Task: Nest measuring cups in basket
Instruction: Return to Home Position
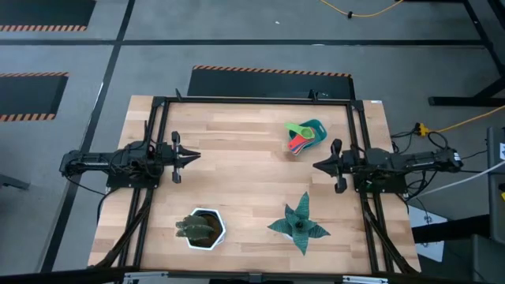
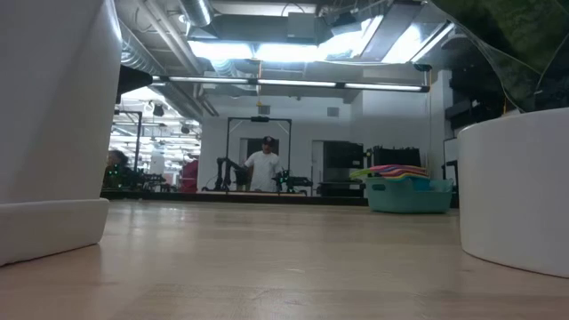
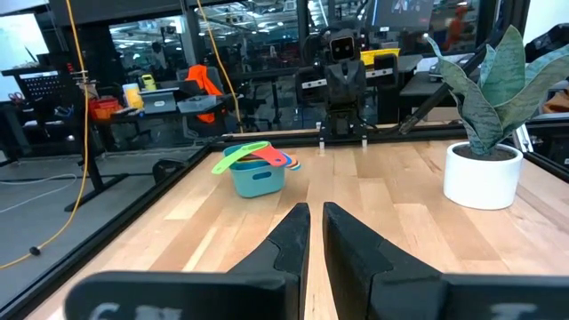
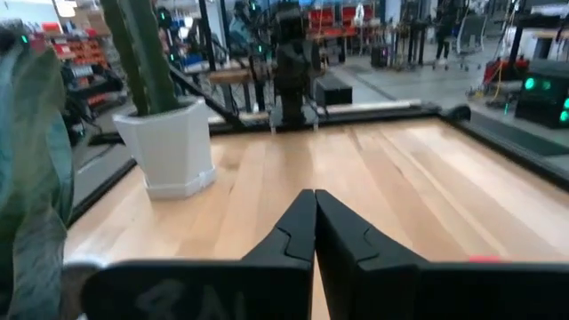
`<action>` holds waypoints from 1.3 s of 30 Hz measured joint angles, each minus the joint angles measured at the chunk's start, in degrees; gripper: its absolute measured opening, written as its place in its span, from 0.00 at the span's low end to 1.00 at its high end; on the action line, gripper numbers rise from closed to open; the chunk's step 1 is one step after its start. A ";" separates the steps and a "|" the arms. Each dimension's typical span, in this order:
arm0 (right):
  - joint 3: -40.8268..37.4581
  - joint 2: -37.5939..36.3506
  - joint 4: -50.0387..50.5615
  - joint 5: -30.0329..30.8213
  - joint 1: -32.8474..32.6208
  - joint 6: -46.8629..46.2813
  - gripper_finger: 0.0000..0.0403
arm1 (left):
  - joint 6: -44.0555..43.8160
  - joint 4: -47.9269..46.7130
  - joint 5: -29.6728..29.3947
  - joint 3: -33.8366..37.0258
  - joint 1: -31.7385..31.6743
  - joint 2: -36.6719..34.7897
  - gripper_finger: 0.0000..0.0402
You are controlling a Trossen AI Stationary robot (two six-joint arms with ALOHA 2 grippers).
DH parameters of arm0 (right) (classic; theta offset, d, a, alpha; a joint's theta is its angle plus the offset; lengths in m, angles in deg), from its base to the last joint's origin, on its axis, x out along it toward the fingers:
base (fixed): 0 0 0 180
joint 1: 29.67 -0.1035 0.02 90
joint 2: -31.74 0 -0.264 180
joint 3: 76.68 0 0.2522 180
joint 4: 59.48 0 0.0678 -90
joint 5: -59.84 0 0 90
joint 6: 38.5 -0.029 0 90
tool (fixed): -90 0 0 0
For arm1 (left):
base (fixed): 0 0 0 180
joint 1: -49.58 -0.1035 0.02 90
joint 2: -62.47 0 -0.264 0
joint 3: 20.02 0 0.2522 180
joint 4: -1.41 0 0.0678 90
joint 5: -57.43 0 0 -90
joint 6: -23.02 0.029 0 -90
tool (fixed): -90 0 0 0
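Measuring cups (image 1: 300, 138) nested in a bright stack inside the teal basket (image 3: 260, 182), toward the far right of the wooden bench (image 1: 237, 126). Handles fanning out past the low rim, top of the stack standing proud of the walls. Judged all but done, with only the arms' way back to rest left to get through.

Most likely upset from here: a clipped handle. Little room between the basket and the right pincer (image 1: 318, 166), just on its near side and not touching. Could come from a swing of that arm toward the far edge, catching the overhang and tipping or scattering the stack. Looks a light plastic bin, probably easy to shove across smooth wood. Also near that arm, at the front of the bench: a green star-leaved plant (image 1: 300, 225), open to a brush from the forearm. Less to fear on the left, with only a white hexagonal pot (image 1: 207, 229) nearby.

Right pincer: fingers pressed together, gripping nothing, touching nothing. Left pincer (image 1: 196, 155), at the bench's left side and well apart from the basket: closed down to a thin slit, likewise empty.
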 joint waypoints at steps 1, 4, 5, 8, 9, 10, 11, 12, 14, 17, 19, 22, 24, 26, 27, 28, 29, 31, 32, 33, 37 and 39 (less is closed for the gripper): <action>0.00 -0.30 1.26 -0.01 0.00 -0.19 0.02 | -0.02 0.00 0.02 0.00 0.00 0.00 0.07; 0.00 -1.66 4.52 -0.08 0.01 -0.47 0.02 | -0.02 0.00 0.01 0.00 0.00 0.00 0.07; 0.00 -2.16 4.98 -0.25 0.01 -0.43 0.02 | -0.01 0.00 0.01 0.00 0.00 0.00 0.07; 0.00 -3.71 5.57 -2.26 0.01 0.24 0.02 | 0.00 0.00 0.02 0.00 0.00 0.00 0.07; 0.00 -4.32 5.77 -2.80 0.01 0.69 0.02 | 0.00 0.00 0.02 0.00 0.00 0.00 0.07; 0.00 -4.82 5.77 -3.52 0.01 1.21 0.02 | 0.00 0.00 0.02 0.00 0.00 0.00 0.07; 0.00 -5.44 5.95 -4.06 0.01 1.50 0.02 | -0.02 0.00 0.00 0.02 0.00 0.00 0.07; 0.00 -6.01 5.96 -4.15 0.01 1.65 0.02 | -0.02 0.00 0.01 0.00 0.00 0.00 0.07; 0.00 -6.99 5.99 -4.35 0.01 2.67 0.02 | -0.02 0.00 0.01 0.00 0.00 0.00 0.07; 0.18 -8.41 6.59 -5.39 0.03 4.26 0.02 | -0.01 0.00 0.01 0.00 0.00 0.00 0.07; 0.97 -9.47 8.71 -5.40 0.03 4.45 0.02 | -0.02 0.00 0.02 0.00 0.00 0.00 0.07; 2.99 -9.70 13.35 -5.25 0.03 4.42 0.02 | 0.00 0.00 0.00 0.00 0.00 0.00 0.07; 3.55 -9.71 14.69 -5.21 0.03 4.63 0.02 | -0.02 0.00 0.02 0.00 0.00 0.00 0.07; 3.56 -9.70 14.63 -5.16 0.06 5.32 0.02 | 0.00 0.00 0.00 0.00 0.00 0.00 0.07; 3.44 -9.70 14.51 -5.16 0.06 5.58 0.02 | 0.00 0.00 0.01 0.00 0.00 0.00 0.07; 3.11 -9.70 14.16 -5.14 0.08 5.53 0.02 | -0.02 0.00 0.02 0.01 0.00 0.00 0.07; 2.87 -9.70 14.21 -5.14 0.10 4.98 0.02 | -0.02 0.00 0.02 0.00 0.00 0.00 0.07; 2.78 -9.70 13.94 -5.14 0.10 4.44 0.02 | 0.00 0.00 0.02 0.00 0.00 0.00 0.07; 2.78 -9.70 13.67 -5.14 0.10 4.46 0.02 | 0.00 0.00 0.02 0.01 0.00 0.00 0.07; 2.78 -9.70 13.69 -5.13 0.10 4.47 0.02 | -0.02 0.01 0.01 0.00 0.00 0.00 0.07; 1.44 -9.68 9.64 -5.05 0.10 4.47 0.02 | 0.00 0.00 0.02 0.00 0.00 0.00 0.07; 0.23 -9.68 6.65 -5.08 0.10 5.15 0.02 | 0.00 0.00 0.01 0.00 0.00 0.00 0.07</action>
